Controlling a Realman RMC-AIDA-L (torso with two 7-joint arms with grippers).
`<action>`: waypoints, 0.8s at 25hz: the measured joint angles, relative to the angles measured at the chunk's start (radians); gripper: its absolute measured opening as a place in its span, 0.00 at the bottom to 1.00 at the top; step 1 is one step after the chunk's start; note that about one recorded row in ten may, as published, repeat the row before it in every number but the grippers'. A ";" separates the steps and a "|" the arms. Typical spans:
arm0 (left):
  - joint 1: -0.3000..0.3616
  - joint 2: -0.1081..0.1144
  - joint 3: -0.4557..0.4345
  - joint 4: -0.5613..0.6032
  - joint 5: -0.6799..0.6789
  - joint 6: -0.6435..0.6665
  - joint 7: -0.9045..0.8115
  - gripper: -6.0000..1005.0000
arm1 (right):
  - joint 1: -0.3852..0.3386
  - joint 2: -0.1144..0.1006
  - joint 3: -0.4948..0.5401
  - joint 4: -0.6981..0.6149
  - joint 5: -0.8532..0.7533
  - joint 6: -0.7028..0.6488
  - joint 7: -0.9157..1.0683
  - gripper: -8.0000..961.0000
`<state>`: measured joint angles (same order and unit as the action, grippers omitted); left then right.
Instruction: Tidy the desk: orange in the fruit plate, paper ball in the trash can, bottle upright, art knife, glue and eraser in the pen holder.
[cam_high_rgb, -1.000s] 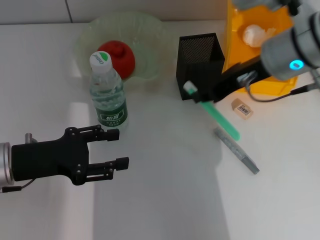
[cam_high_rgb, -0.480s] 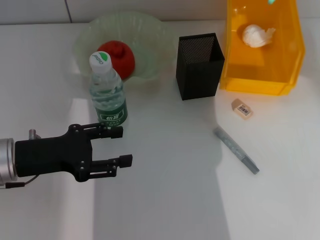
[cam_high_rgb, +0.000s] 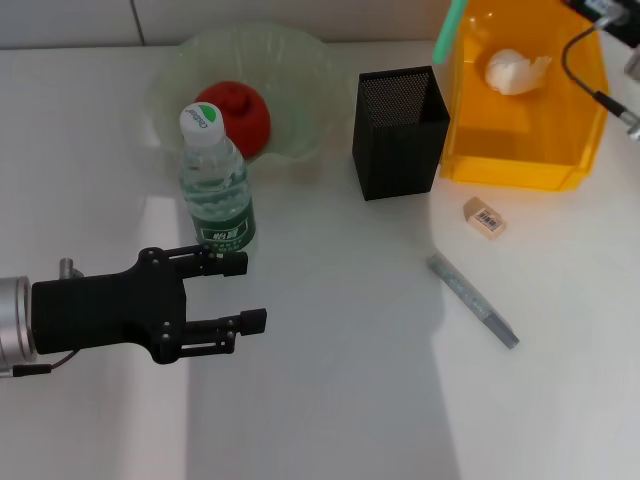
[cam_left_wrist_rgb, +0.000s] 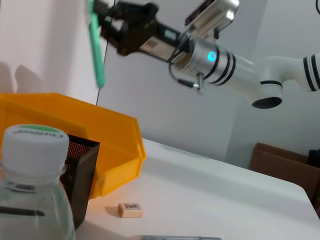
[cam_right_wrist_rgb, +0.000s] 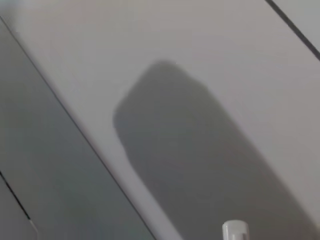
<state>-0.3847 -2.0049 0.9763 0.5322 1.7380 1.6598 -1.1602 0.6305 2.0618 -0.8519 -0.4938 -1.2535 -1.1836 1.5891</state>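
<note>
The orange (cam_high_rgb: 236, 115) lies in the pale green fruit plate (cam_high_rgb: 300, 60). The bottle (cam_high_rgb: 215, 190) stands upright in front of the plate. My left gripper (cam_high_rgb: 243, 291) is open and empty, just in front of the bottle. The paper ball (cam_high_rgb: 515, 70) lies in the orange-yellow trash can (cam_high_rgb: 520, 150). The eraser (cam_high_rgb: 484, 217) and the grey art knife (cam_high_rgb: 472, 299) lie on the desk to the right of the black pen holder (cam_high_rgb: 398, 135). My right gripper (cam_left_wrist_rgb: 102, 20) is shut on the green glue stick (cam_left_wrist_rgb: 95, 50), high above the desk. The stick's tip shows in the head view (cam_high_rgb: 450, 30).
The white desk (cam_high_rgb: 330, 380) fills the head view, with a wall behind it. In the left wrist view the bottle cap (cam_left_wrist_rgb: 34, 145) is close, with the pen holder (cam_left_wrist_rgb: 80, 170), trash can (cam_left_wrist_rgb: 100, 135) and eraser (cam_left_wrist_rgb: 130, 210) beyond. A brown box (cam_left_wrist_rgb: 285, 162) stands far off.
My right arm has risen from in front of the pen holder with the green glue stick, up to the top of the head view. My left gripper has crept slightly right.
</note>
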 joint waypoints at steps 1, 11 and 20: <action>0.000 0.000 0.000 0.000 0.000 0.000 0.000 0.73 | 0.012 0.008 -0.010 0.004 -0.027 0.036 -0.010 0.19; -0.004 0.000 -0.001 0.000 0.000 -0.003 0.003 0.73 | 0.064 0.016 -0.114 0.069 -0.095 0.201 -0.029 0.19; -0.005 -0.004 0.003 0.000 0.000 -0.006 0.005 0.73 | 0.047 0.017 -0.139 0.057 -0.098 0.170 -0.032 0.25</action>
<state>-0.3897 -2.0092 0.9791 0.5322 1.7380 1.6536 -1.1553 0.6771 2.0786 -0.9913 -0.4369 -1.3514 -1.0136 1.5576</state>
